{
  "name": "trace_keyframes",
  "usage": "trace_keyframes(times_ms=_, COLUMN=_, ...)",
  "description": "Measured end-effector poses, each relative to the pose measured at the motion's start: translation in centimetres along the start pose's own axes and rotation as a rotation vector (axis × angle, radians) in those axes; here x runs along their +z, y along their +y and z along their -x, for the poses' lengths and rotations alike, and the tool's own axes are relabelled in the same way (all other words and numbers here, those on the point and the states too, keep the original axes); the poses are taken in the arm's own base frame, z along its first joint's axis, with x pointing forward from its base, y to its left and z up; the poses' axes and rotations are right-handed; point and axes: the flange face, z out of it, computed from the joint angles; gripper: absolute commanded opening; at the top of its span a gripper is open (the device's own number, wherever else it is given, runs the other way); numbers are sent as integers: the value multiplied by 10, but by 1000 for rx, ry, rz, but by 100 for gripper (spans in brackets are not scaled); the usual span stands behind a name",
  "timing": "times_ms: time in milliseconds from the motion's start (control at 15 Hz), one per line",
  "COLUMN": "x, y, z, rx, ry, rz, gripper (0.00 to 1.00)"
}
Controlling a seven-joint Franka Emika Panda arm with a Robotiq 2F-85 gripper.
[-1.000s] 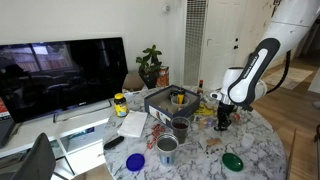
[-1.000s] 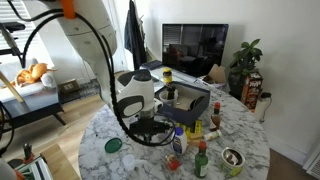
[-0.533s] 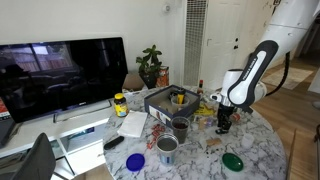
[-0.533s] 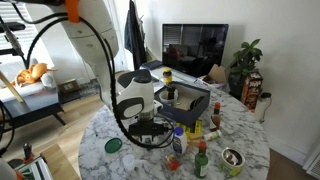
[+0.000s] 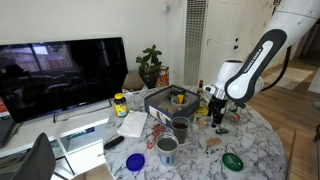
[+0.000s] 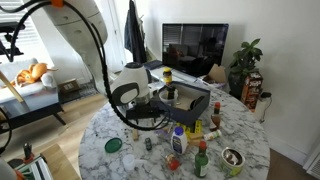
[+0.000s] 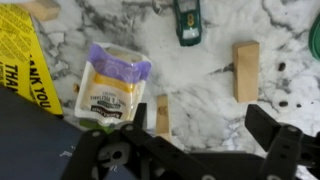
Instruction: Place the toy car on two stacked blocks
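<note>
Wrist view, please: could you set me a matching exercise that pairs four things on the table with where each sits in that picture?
Things:
1. toy car
2. yellow bag
3. purple-topped pack
4. largest wooden block

Places in the wrist view:
A. right side of the picture
B. left edge
C. top edge, near the middle
D. left of centre, next to the bag

Pairs: 1-C; 2-B; 3-D; 4-A

Corner block [image 7: 42, 9] cropped by edge
</note>
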Motion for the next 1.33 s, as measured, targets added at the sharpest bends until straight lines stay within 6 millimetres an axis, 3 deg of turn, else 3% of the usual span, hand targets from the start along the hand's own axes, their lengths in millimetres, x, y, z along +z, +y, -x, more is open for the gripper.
trace_keyframes(times_ms=200, x=-4, y=-14, z=-23, rx=-15, ry=32, rz=-11, gripper=100)
trace_keyframes(times_ms=400, x=-2, y=-21, z=-33, rx=-30, ry=43, rz=-22, gripper=100)
trace_keyframes(times_ms=800, x=6, y=-19, z=-30, rx=-21, ry=40, rz=-34, gripper=100)
trace_keyframes(times_ms=1333, x=12, y=-2, z=-32, rx=-24, ry=90, rz=21, gripper=100)
